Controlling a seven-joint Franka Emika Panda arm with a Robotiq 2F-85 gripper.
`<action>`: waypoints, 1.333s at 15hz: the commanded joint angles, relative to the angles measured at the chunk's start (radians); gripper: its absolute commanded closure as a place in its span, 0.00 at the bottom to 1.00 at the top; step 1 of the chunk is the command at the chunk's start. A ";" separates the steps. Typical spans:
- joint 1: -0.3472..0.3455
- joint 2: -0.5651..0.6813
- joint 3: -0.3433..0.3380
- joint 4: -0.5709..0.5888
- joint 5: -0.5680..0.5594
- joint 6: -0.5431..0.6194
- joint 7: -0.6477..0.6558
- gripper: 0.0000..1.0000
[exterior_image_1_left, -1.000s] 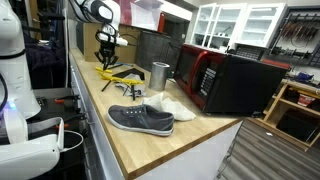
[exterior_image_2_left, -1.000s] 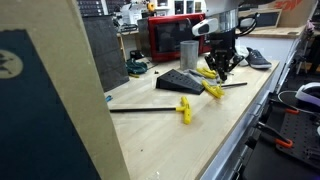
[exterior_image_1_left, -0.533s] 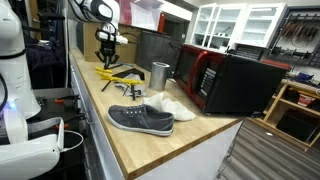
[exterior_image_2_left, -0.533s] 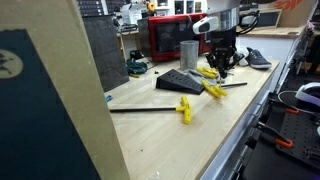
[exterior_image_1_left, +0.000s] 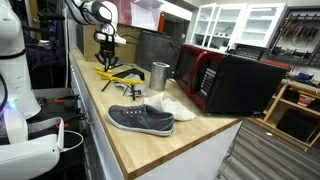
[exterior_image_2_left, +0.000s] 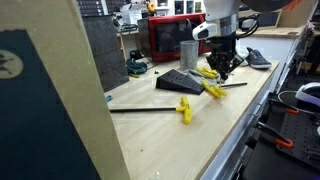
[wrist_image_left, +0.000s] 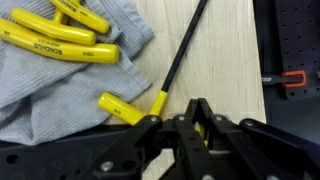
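The black pincer (wrist_image_left: 197, 108) is held shut, holding a yellow-handled hex key by its thin shaft, over another yellow T-handled, black-shafted hex key (wrist_image_left: 135, 108). Positioning is judged to be in hand, and any new grasp calls for opened jaws.

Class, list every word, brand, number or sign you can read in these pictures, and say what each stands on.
Dark print along a yellow handle on the grey cloth, wrist view: 'BONDHUS'.
On the red microwave, metal cup and shoe: no readable marks.
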 joint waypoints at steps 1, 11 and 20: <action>0.004 -0.010 0.004 0.006 -0.033 0.002 0.074 0.99; 0.013 0.021 0.013 0.019 -0.036 0.168 0.271 0.99; 0.089 0.068 0.015 0.028 0.054 0.158 0.098 0.27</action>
